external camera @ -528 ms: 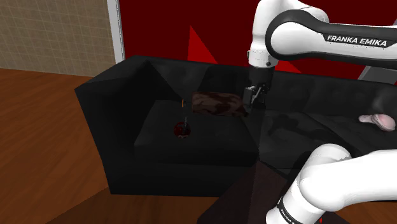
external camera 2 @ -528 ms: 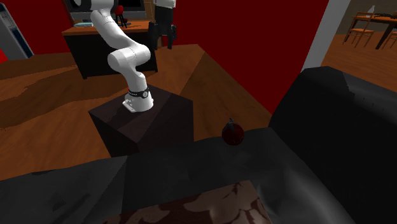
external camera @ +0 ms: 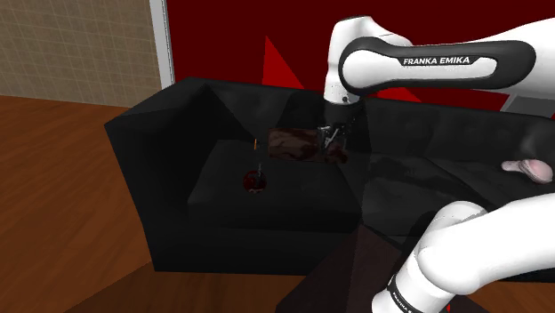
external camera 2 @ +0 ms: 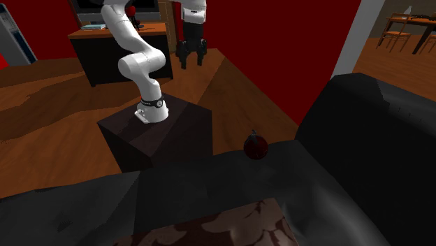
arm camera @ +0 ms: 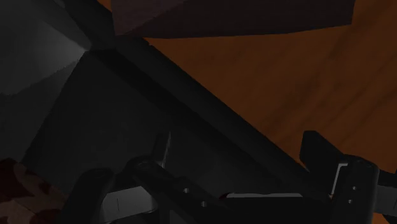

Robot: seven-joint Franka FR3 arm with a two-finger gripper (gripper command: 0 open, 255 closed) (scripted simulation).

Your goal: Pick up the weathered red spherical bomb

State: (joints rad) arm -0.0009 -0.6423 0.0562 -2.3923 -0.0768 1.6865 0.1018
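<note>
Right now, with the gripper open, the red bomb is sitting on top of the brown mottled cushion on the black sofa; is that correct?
Not quite. The shoulder view shows the red bomb sitting on the seat of the black sofa itself, apart from the brown mottled cushion, which lies further back on the seat. The rest holds: the gripper is open.

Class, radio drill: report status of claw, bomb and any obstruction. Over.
Claw open, empty, over the black sofa. Red bomb on the seat, untouched. Mottled cushion beside it, not touching.
</note>
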